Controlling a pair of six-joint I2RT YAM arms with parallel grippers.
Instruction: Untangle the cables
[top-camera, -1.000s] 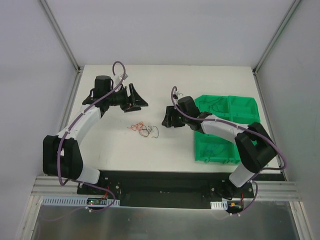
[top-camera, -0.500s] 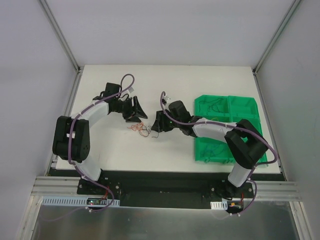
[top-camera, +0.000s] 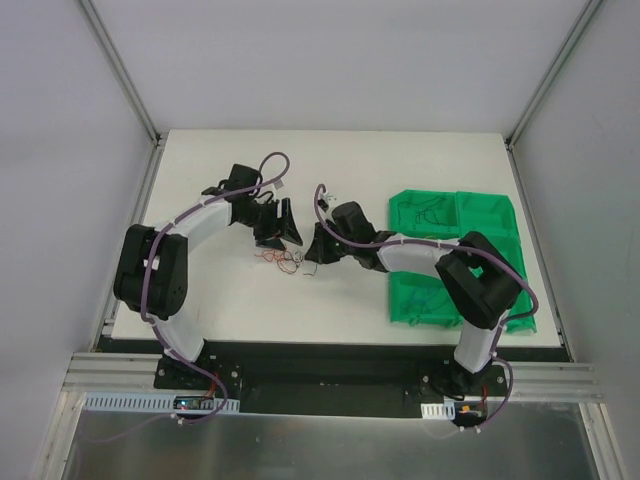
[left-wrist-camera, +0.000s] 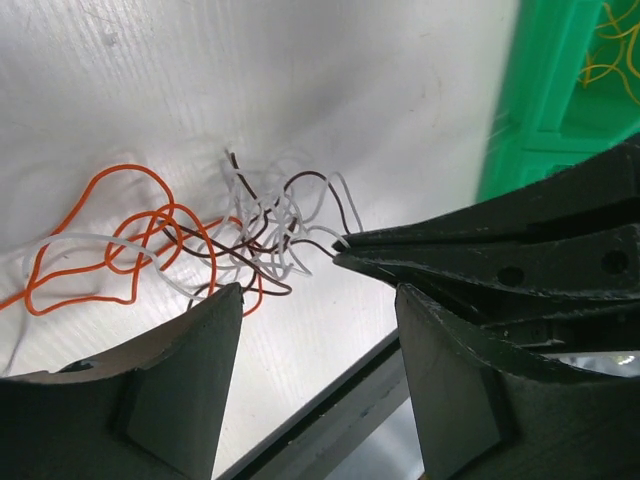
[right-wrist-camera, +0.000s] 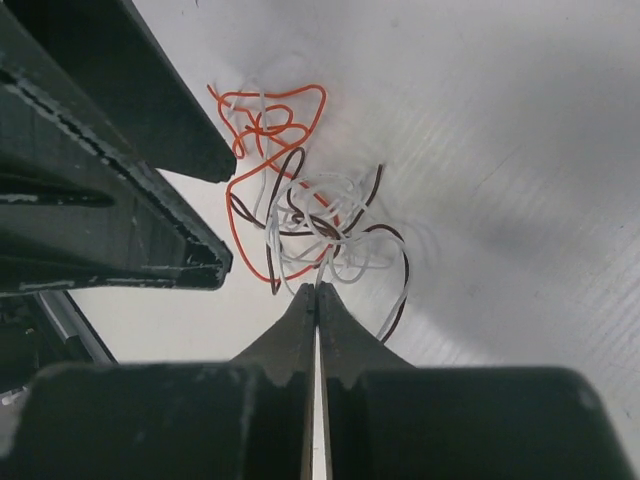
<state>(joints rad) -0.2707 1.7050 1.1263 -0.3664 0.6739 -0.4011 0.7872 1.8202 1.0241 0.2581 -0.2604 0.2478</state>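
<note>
The cables (top-camera: 285, 260) are a small knot of thin orange, white and dark brown wires (left-wrist-camera: 190, 240) on the white table, seen up close in the right wrist view (right-wrist-camera: 300, 215). My right gripper (right-wrist-camera: 317, 290) is shut, its tips pinching a strand at the knot's near edge; from the left wrist view those tips (left-wrist-camera: 342, 250) meet a white and a brown wire. My left gripper (left-wrist-camera: 318, 300) stands open just short of the knot, one fingertip (left-wrist-camera: 225, 300) beside the orange loops. From above, the left gripper (top-camera: 281, 234) and the right gripper (top-camera: 312, 252) flank the knot.
Green bins (top-camera: 455, 215) holding loose wires stand on the right of the table; one bin's edge (left-wrist-camera: 540, 100) shows in the left wrist view. The table's near edge and a metal rail (left-wrist-camera: 330, 440) lie well away from the left fingers.
Both arms have swung inward and down to the knot. The right gripper has gone from open to shut on a strand. The left gripper stays open.
</note>
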